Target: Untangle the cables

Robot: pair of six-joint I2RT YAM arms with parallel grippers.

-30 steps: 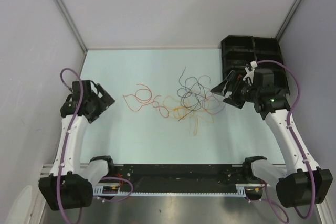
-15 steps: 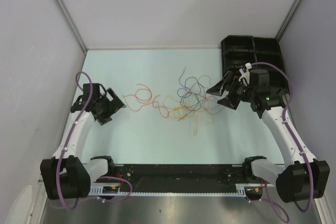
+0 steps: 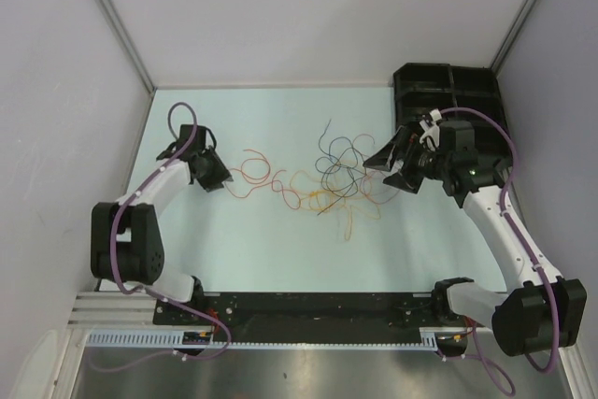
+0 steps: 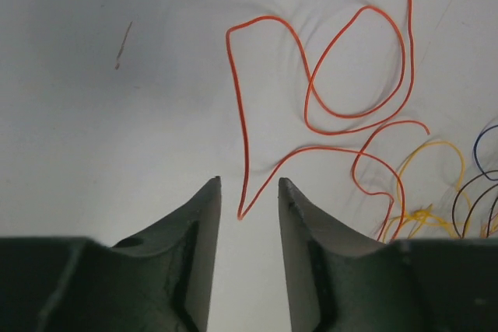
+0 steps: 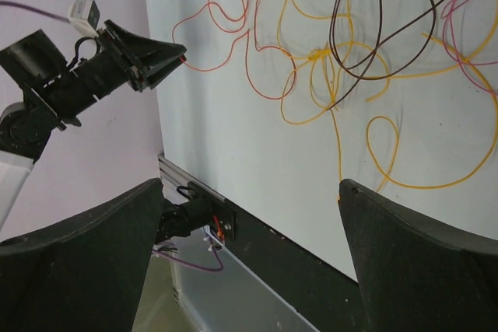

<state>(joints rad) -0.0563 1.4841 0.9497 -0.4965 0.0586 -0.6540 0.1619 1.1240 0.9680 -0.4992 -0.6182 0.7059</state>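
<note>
From above, the cables (image 3: 336,179) lie in a loose heap in the middle of the table (image 3: 280,259). The heap's long axis runs left to right. The red cable (image 3: 248,175) trails out at the left end, towards the left gripper (image 3: 217,178), which is down at the cable's outer loop. The right gripper (image 3: 388,163) hovers at the heap's right edge, just in front of a black tray (image 3: 448,91).

In the left wrist view, the left gripper (image 4: 249,184) has its jaws a narrow way apart. A sharp bend of the red cable (image 4: 243,130) lies between the tips, apparently not pinched. From that bend the cable runs up and away, then curls right into two loops. It looks very light, thin and springy, so it will likely lift easily off the table, and it could slip from a loose pinch. That bend is probably the best place to take hold of it, being well clear of the knot.

In the right wrist view, the right gripper (image 5: 250,192) is wide apart and holds nothing. The yellow cable (image 5: 338,138) trails one long strand towards it, and a dark cable (image 5: 334,29) crosses it higher up, where they bunch together
</note>
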